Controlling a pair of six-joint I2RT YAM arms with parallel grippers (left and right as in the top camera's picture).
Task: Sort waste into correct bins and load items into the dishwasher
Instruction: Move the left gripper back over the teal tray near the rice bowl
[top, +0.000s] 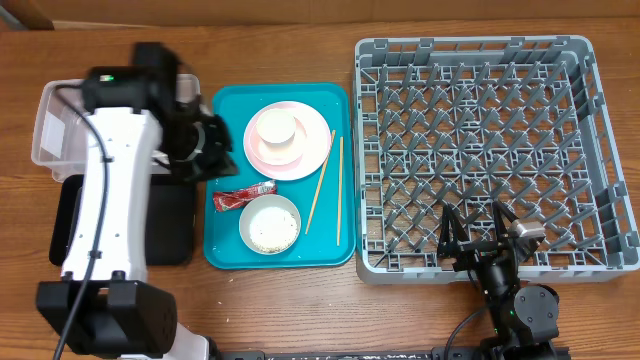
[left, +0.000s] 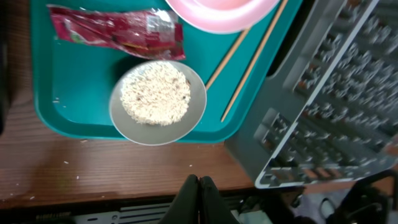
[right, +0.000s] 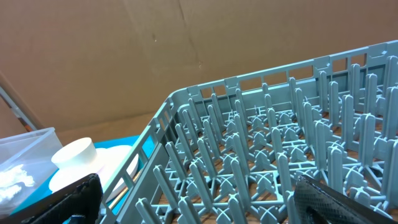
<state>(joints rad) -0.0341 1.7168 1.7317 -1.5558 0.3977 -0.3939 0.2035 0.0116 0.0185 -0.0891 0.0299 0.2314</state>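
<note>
My left gripper (top: 218, 150) hangs at the left edge of the teal tray (top: 225, 110), its fingers (left: 199, 198) pressed shut with nothing between them. The red-and-white wrapper (top: 243, 196) (left: 118, 30) lies on the tray just past it. A grey-green bowl (top: 270, 224) (left: 157, 102) holds rice grains. The pink plate (top: 300, 150) (left: 221, 12) carries a white cup (top: 272, 128) (right: 74, 154). Two chopsticks (top: 322, 182) (left: 249, 62) lie along the tray's right side. My right gripper (top: 478, 235) (right: 202, 205) stands open over the near edge of the grey dish rack (top: 480, 150) (right: 261, 155).
A clear tub (top: 58, 125) (right: 18, 165) sits at the far left with something white inside. A black tray (top: 175, 225) lies in front of it, partly under my left arm. A few loose rice grains dot the wood by the teal tray's front edge (left: 68, 163).
</note>
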